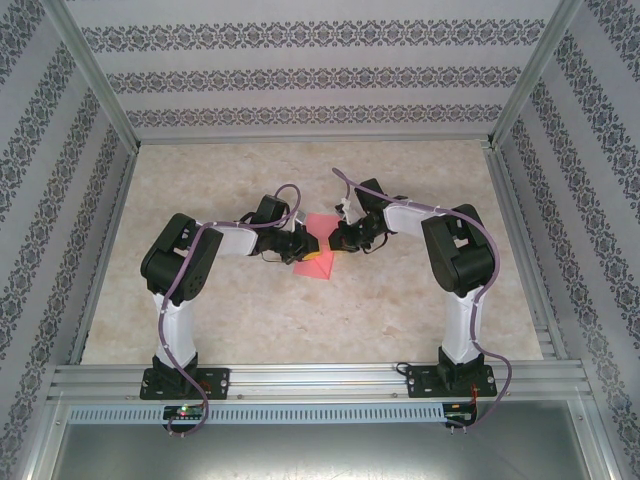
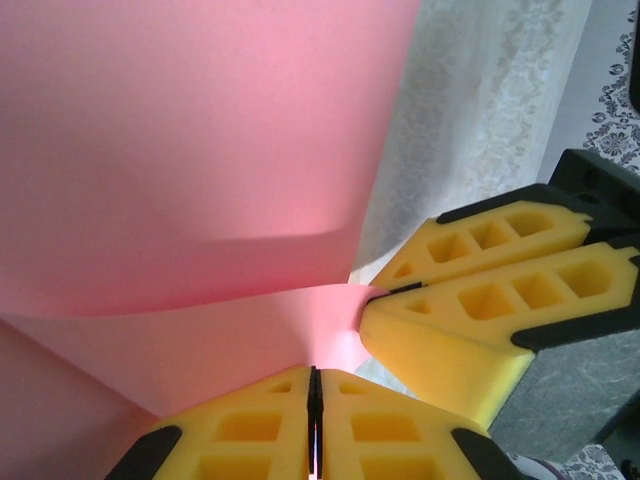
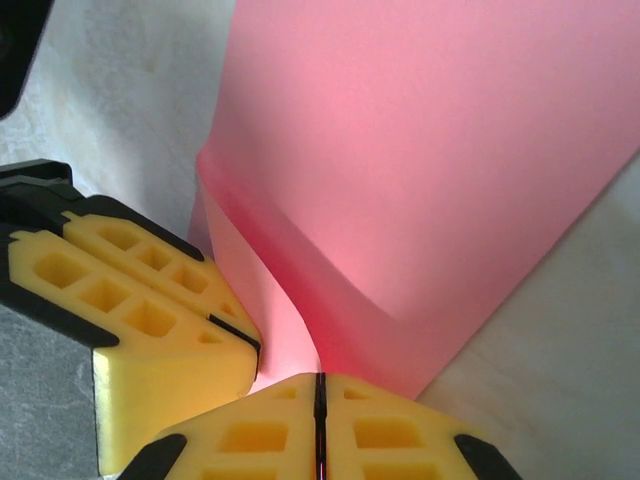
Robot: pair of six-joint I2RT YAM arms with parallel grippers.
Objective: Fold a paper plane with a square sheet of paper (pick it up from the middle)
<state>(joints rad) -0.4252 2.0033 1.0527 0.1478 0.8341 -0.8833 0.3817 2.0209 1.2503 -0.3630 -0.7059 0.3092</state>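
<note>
Both arms reached inward from their bases, elbows bent outward and wrists converging. The left gripper [image 1: 300, 247] and right gripper [image 1: 337, 240] faced each other, tips close together, the left one slightly open, the right one with its yellow fingers [image 2: 240, 430] pressed together, pinching the square sheet of paper [image 1: 320, 225].

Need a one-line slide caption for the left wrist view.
Left gripper is slightly open and right gripper, jaws shut, pinches the square sheet of paper, their tips close together.

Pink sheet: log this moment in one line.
left gripper: slightly open at square sheet of paper | right gripper: shut on same sheet | grippers: tips near each other | sheet: bowed, no plane shape yet
</note>
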